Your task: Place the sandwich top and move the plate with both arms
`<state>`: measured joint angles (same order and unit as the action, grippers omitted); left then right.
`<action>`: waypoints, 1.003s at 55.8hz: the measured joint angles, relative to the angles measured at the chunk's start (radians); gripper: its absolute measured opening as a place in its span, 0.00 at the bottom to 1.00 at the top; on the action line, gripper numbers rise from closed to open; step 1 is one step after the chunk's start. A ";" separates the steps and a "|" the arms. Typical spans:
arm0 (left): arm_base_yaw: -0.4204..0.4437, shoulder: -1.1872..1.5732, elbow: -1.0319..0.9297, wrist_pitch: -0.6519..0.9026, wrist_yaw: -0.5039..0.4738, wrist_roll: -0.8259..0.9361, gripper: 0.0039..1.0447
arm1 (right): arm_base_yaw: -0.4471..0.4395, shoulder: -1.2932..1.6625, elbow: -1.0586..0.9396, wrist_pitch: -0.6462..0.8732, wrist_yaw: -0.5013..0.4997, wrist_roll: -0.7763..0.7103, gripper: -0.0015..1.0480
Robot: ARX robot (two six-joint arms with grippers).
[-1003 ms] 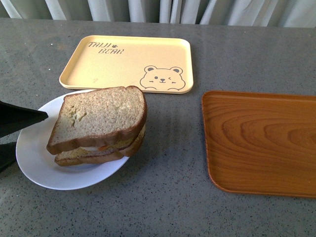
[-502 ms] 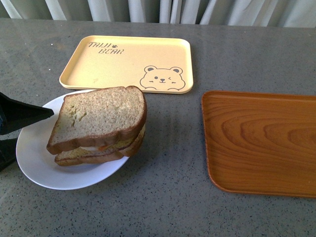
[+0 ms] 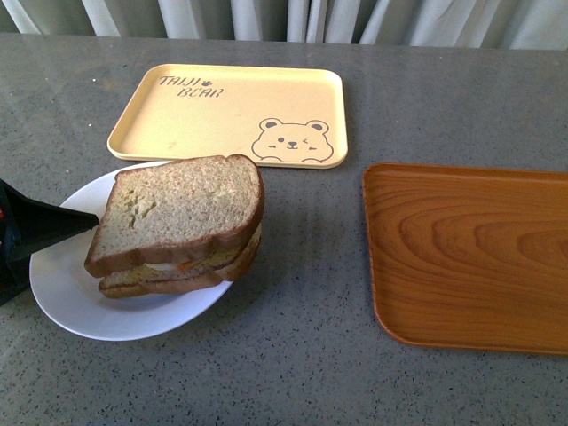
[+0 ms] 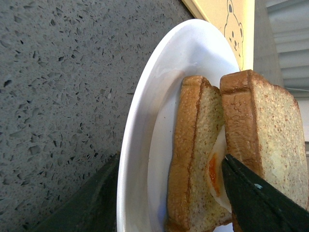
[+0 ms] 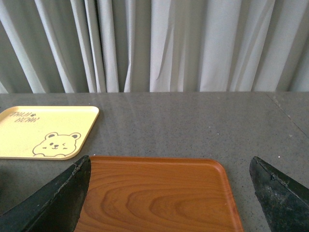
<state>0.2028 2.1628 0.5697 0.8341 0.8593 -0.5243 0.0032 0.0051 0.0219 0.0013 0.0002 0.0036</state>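
Already placed: sandwich top (image 3: 182, 209) sits on the egg slice (image 4: 193, 159), on the plate (image 3: 62, 284). Left tool (image 4: 169, 164) released, jaws straddling the plate's rim. Right tool (image 5: 171, 166) released, well apart from the plate, by the wooden tray (image 5: 159, 193). Plate move not yet done.

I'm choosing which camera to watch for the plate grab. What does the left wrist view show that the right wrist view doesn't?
Only the left wrist view: the white plate, the sandwich top lying over the lower slice, and the left gripper, open, with a finger on either side of the plate's rim. Only the right wrist view: the brown wooden tray and the right gripper, open and holding nothing. Both: the yellow bear tray, the curtains and the grey table.
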 joint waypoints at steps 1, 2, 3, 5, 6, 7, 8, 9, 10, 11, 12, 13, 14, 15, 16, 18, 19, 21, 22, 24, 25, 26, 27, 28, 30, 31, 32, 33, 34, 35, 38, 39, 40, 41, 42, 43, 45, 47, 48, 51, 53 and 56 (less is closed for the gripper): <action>0.000 0.000 0.000 0.000 0.000 0.000 0.53 | 0.000 0.000 0.000 0.000 0.000 0.000 0.91; 0.000 0.000 0.000 0.001 0.001 0.000 0.51 | 0.000 0.000 0.000 0.000 0.000 0.000 0.91; 0.000 0.000 0.000 0.001 0.000 0.000 0.48 | 0.000 0.000 0.000 0.000 0.000 0.000 0.91; 0.000 0.001 0.000 0.001 0.000 0.000 0.43 | 0.000 0.000 0.000 0.000 0.000 0.000 0.91; 0.000 0.002 0.000 0.001 0.000 0.000 0.42 | 0.000 0.000 0.000 0.000 0.000 0.000 0.91; 0.000 0.002 0.000 0.003 0.000 0.000 0.38 | 0.000 0.000 0.000 0.000 0.000 0.000 0.91; 0.000 0.003 0.000 0.003 0.000 0.000 0.37 | 0.000 0.000 0.000 0.000 0.000 0.000 0.91; 0.000 0.004 0.000 0.003 -0.001 0.000 0.33 | 0.000 0.000 0.000 0.000 0.000 0.000 0.91; 0.000 0.004 0.000 0.003 -0.002 0.000 0.31 | 0.000 0.000 0.000 0.000 0.000 0.000 0.91; 0.000 0.004 0.000 0.004 -0.002 0.000 0.28 | 0.000 0.000 0.000 0.000 0.000 0.000 0.91; 0.000 0.005 0.000 0.006 -0.002 -0.001 0.25 | 0.000 0.000 0.000 0.000 0.000 0.000 0.91; 0.000 0.005 0.000 0.006 -0.002 -0.001 0.23 | 0.000 0.000 0.000 0.000 0.000 0.000 0.91; 0.000 0.005 0.000 0.008 -0.002 -0.002 0.19 | 0.000 0.000 0.000 0.000 0.000 0.000 0.91; 0.000 0.006 0.000 0.010 -0.002 -0.003 0.14 | 0.000 0.000 0.000 0.000 0.000 0.000 0.91; 0.000 0.006 0.000 0.010 -0.002 -0.004 0.11 | 0.000 0.000 0.000 0.000 0.000 0.000 0.91; 0.000 0.006 0.000 0.010 -0.002 -0.004 0.05 | 0.000 0.000 0.000 0.000 0.000 0.000 0.91; 0.000 0.006 0.000 0.010 -0.004 -0.003 0.02 | 0.000 0.000 0.000 0.000 0.000 0.000 0.91; -0.003 0.006 0.000 0.010 -0.006 -0.003 0.02 | 0.000 0.000 0.000 0.000 0.000 0.000 0.91; -0.003 0.006 0.000 0.010 -0.005 -0.003 0.02 | 0.000 0.000 0.000 0.000 0.000 0.000 0.91; -0.003 0.007 0.000 0.011 -0.005 -0.003 0.02 | 0.000 0.000 0.000 0.000 0.000 0.000 0.91; -0.003 0.007 0.000 0.012 -0.006 -0.003 0.02 | 0.000 0.000 0.000 0.000 0.000 0.000 0.91; -0.003 0.007 0.000 0.012 -0.006 -0.004 0.02 | 0.000 0.000 0.000 0.000 0.000 0.000 0.91; -0.003 0.007 0.000 0.014 -0.010 -0.004 0.02 | 0.000 0.000 0.000 0.000 0.000 0.000 0.91; -0.003 0.008 0.000 0.016 -0.010 -0.004 0.02 | 0.000 0.000 0.000 0.000 0.000 0.000 0.91; -0.003 0.008 0.000 0.018 -0.010 -0.006 0.02 | 0.000 0.000 0.000 0.000 0.000 0.000 0.91; -0.002 0.008 0.000 0.018 -0.010 -0.007 0.02 | 0.000 0.000 0.000 0.000 0.000 0.000 0.91; -0.002 0.008 0.000 0.021 -0.010 -0.008 0.02 | 0.000 0.000 0.000 0.000 0.000 0.000 0.91; -0.002 0.008 0.000 0.022 -0.010 -0.011 0.02 | 0.000 0.000 0.000 0.000 0.000 0.000 0.91; -0.002 0.008 0.000 0.025 -0.010 -0.014 0.02 | 0.000 0.000 0.000 0.000 0.000 0.000 0.91; -0.002 0.008 0.000 0.026 -0.009 -0.016 0.02 | 0.000 0.000 0.000 0.000 0.000 0.000 0.91; 0.000 0.008 0.000 0.030 -0.005 -0.025 0.02 | 0.000 0.000 0.000 0.000 0.000 0.000 0.91; 0.001 0.008 0.000 0.031 -0.003 -0.027 0.02 | 0.000 0.000 0.000 0.000 0.000 0.000 0.91; 0.002 0.008 0.000 0.033 -0.002 -0.033 0.02 | 0.000 0.000 0.000 0.000 0.000 0.000 0.91; 0.003 0.007 0.000 0.034 -0.001 -0.036 0.02 | 0.000 0.000 0.000 0.000 0.000 0.000 0.91; 0.004 0.006 0.000 0.035 0.001 -0.042 0.02 | 0.000 0.000 0.000 0.000 0.000 0.000 0.91; 0.005 0.004 0.000 0.037 0.003 -0.047 0.02 | 0.000 0.000 0.000 0.000 0.000 0.000 0.91; 0.007 0.000 0.000 0.037 0.004 -0.055 0.02 | 0.000 0.000 0.000 0.000 0.000 0.000 0.91; 0.010 -0.006 -0.001 0.036 0.005 -0.064 0.02 | 0.000 0.000 0.000 0.000 0.000 0.000 0.91; 0.011 -0.010 -0.002 0.035 0.005 -0.068 0.02 | 0.000 0.000 0.000 0.000 0.000 0.000 0.91; 0.015 -0.022 -0.002 0.023 0.003 -0.073 0.02 | 0.000 0.000 0.000 0.000 0.000 0.000 0.91; 0.018 -0.035 -0.002 -0.002 0.002 -0.073 0.02 | 0.000 0.000 0.000 0.000 0.000 0.000 0.91; 0.027 -0.062 -0.002 -0.038 0.001 -0.071 0.02 | 0.000 0.000 0.000 0.000 0.000 0.000 0.91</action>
<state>0.2295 2.1010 0.5674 0.7959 0.8604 -0.5957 0.0032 0.0051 0.0219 0.0013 0.0002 0.0036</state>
